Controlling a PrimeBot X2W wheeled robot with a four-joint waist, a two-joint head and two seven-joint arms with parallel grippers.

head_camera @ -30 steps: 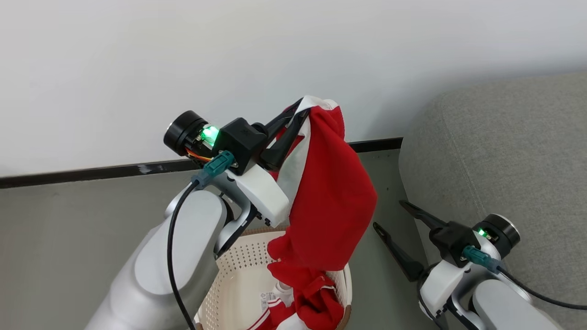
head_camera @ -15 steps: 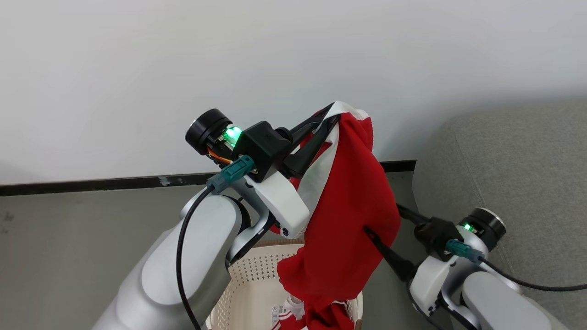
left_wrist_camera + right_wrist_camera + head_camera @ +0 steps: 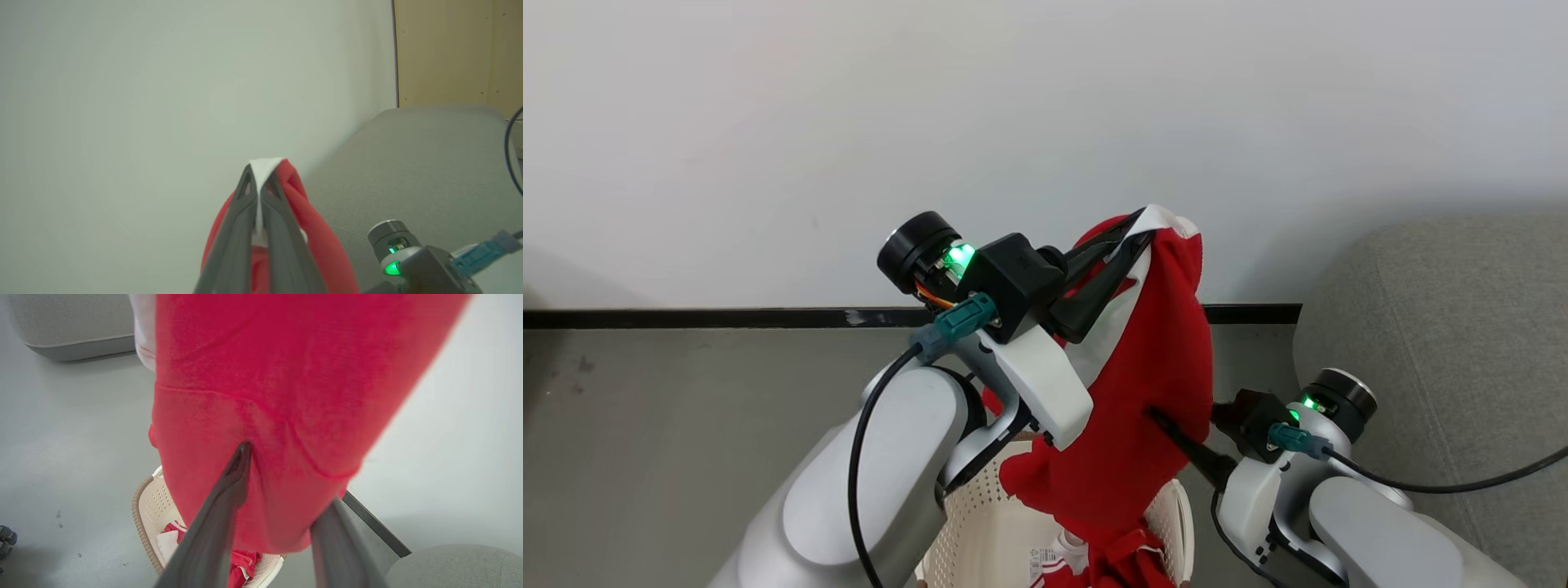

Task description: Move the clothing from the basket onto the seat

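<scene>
Your left gripper (image 3: 260,173) is clamped shut on a white edge of a red garment (image 3: 1168,359). It holds the garment high above the basket (image 3: 988,531), so the cloth hangs as a long drape in front of the wall (image 3: 768,122). Your right gripper (image 3: 288,475) is low on that drape with its jaws apart, one finger in front of the cloth and the other behind its lower fold, not closed on it. The main risk is a poor second grip. If the jaws close on a thin fold near the hem, the cloth could slide out as you swing toward the sofa (image 3: 1437,327). All the weight would then fall on the left pinch, which holds only a narrow edge. The drape's lowest part hangs down toward the pile (image 3: 1123,559) of red and white clothing in the basket. From the head view you cannot tell whether the two touch. If they are caught together, a lift could drag a second piece over the rim onto the floor (image 3: 686,425). The two arms are close, so pulling them apart too fast could stretch the cloth and tear it from one gripper. The sofa lies to your right, just beyond the right arm (image 3: 1372,523), with bare floor between it and the basket. That arm and its black cable (image 3: 1429,490) sit between the garment and the sofa. A dark baseboard (image 3: 727,317) runs along the wall behind.
</scene>
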